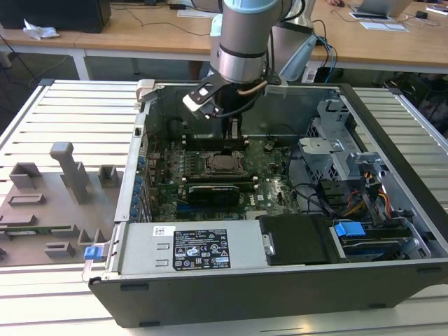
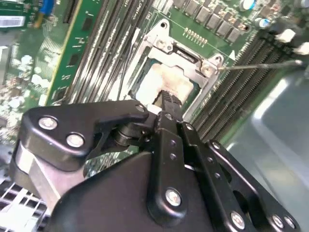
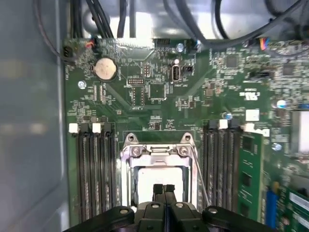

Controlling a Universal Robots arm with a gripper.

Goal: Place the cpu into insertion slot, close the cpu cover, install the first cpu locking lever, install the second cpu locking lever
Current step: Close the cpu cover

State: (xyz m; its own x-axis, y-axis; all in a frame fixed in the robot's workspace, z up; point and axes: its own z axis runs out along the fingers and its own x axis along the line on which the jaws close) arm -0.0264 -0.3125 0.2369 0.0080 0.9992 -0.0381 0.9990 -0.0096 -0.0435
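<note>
The cpu [image 3: 159, 176] [image 2: 159, 77] lies in the insertion slot [image 1: 224, 164] on the green motherboard, its pale metal top showing through the window of the cpu cover [image 3: 159, 153] [image 2: 205, 72]. The cover lies flat over it. My gripper [image 3: 164, 187] [image 2: 170, 99] [image 1: 231, 134] hangs straight over the chip with its black fingers pressed together and nothing between them; I cannot tell whether the tips touch the chip. A thin wire locking lever [image 3: 199, 169] [image 2: 260, 65] runs along one side of the socket, and its free end sticks out over the memory slots.
Black memory slots [image 3: 96, 169] [image 3: 222, 159] flank the socket. A black expansion card [image 1: 217, 190] lies just in front of it, and the power supply [image 1: 189, 248] in front of that. Drive cage and cables [image 1: 336, 150] fill the case's right. A grey fixture board [image 1: 49, 210] sits outside on the exterior view's left.
</note>
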